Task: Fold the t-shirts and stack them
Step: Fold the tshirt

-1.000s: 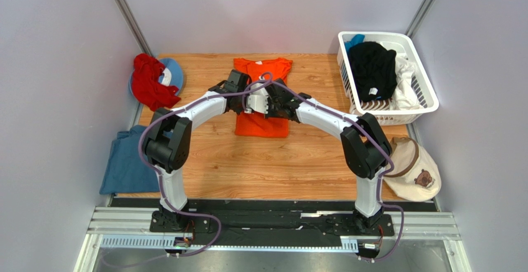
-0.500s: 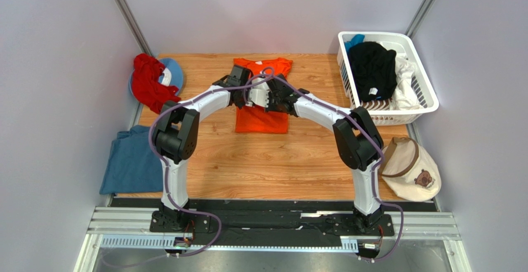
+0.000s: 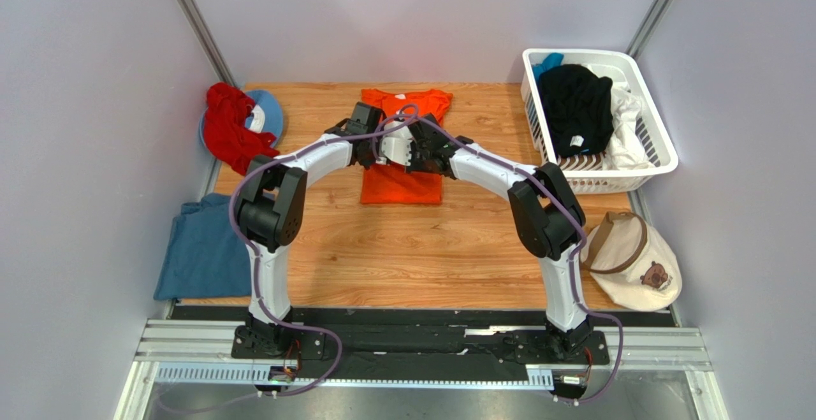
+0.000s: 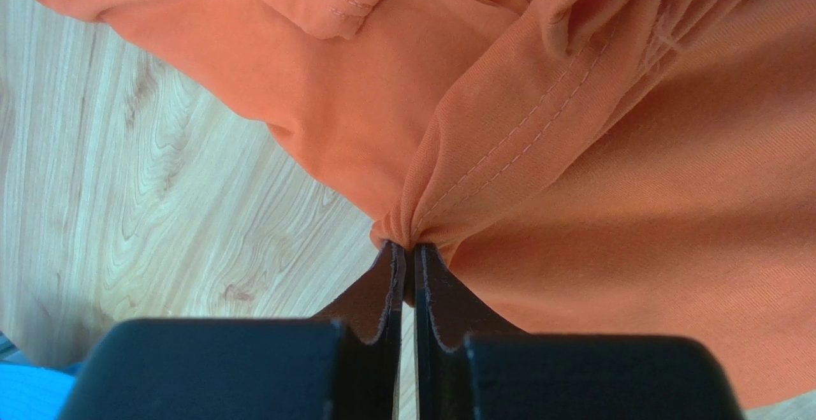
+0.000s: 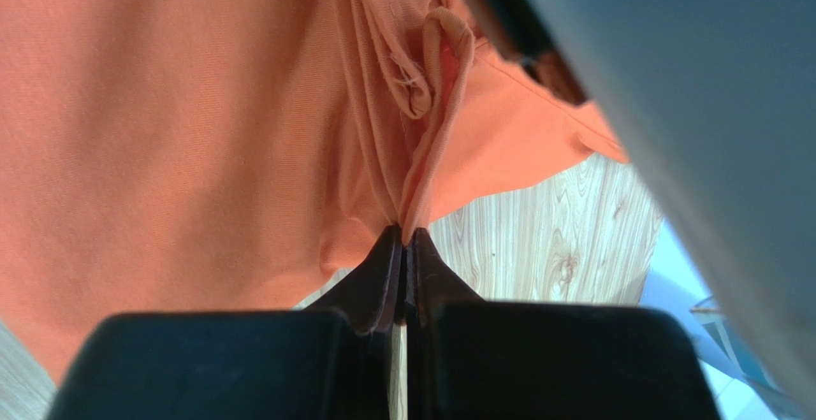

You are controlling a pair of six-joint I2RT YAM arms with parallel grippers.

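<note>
Folding is being done on the bright orange short-sleeved cloth t-shirt (image 3: 402, 186), which is lying toward the far middle of the pale wooden desk (image 3: 402, 257), its collar end farthest from the arm bases. A bunched, stitched edge of it is being pinched between the closed black jaws of the left gripper (image 4: 403, 246). A second gathered fold is being clamped the same way by the right gripper (image 5: 403, 234). In the top view the two are being held near each other over the shirt's upper half. Judged from this, the near hem is being folded up toward the collar.

For this step to be done well, both pinched points ought to be moved at one height and one pace, so that the crease is laid square across the body and not askew. The cloth should be drawn lightly taut between the two grips before being lowered, and released only once its edge is lined up with the shoulders. Slack is being bunched at each grip, so wrinkles could be trapped underneath.

The dusty blue t-shirt (image 3: 199, 248) is lying at the near left edge, well apart. The black t-shirt (image 3: 575, 105) and the white t-shirt (image 3: 627, 119) are sitting in the white slatted plastic basket (image 3: 661, 164) at the far right.
</note>
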